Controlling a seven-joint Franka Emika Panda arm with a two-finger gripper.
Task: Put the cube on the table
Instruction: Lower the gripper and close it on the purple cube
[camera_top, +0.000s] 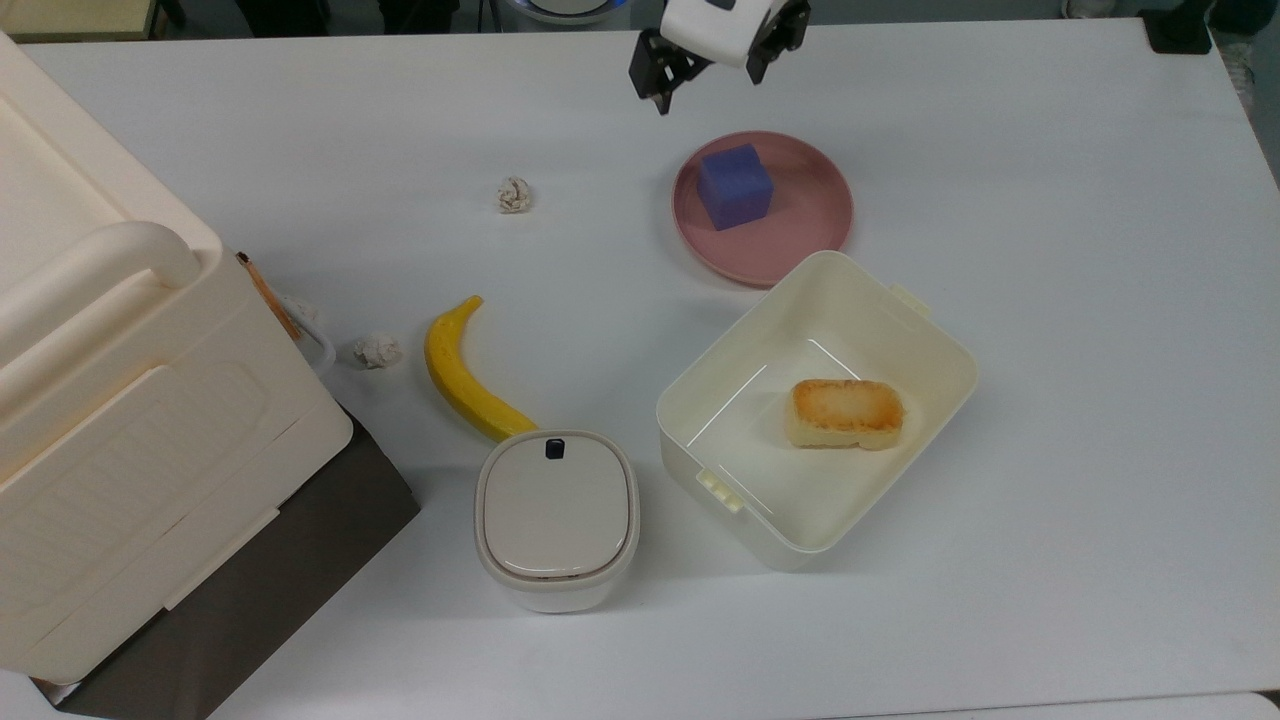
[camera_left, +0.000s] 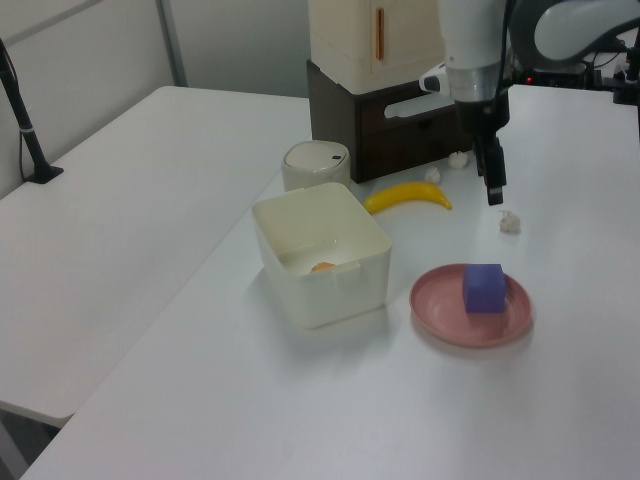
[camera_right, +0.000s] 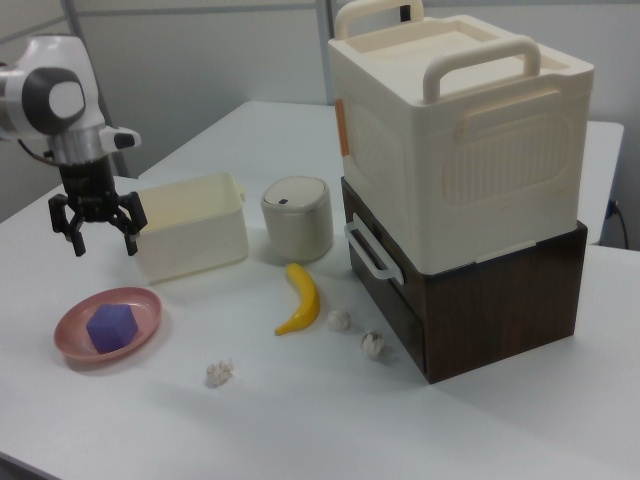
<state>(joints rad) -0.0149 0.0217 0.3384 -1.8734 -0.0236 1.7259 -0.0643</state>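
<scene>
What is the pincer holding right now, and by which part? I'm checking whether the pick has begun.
Nothing. The pincer hangs open and empty above the table, while the cube sits untouched on the pink plate.

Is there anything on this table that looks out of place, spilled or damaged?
Nothing looks spilled or broken. Three small garlic bulbs lie loose on the table: one in the open and two near the banana and the dark cabinet. The cube sits on the pink plate.
</scene>
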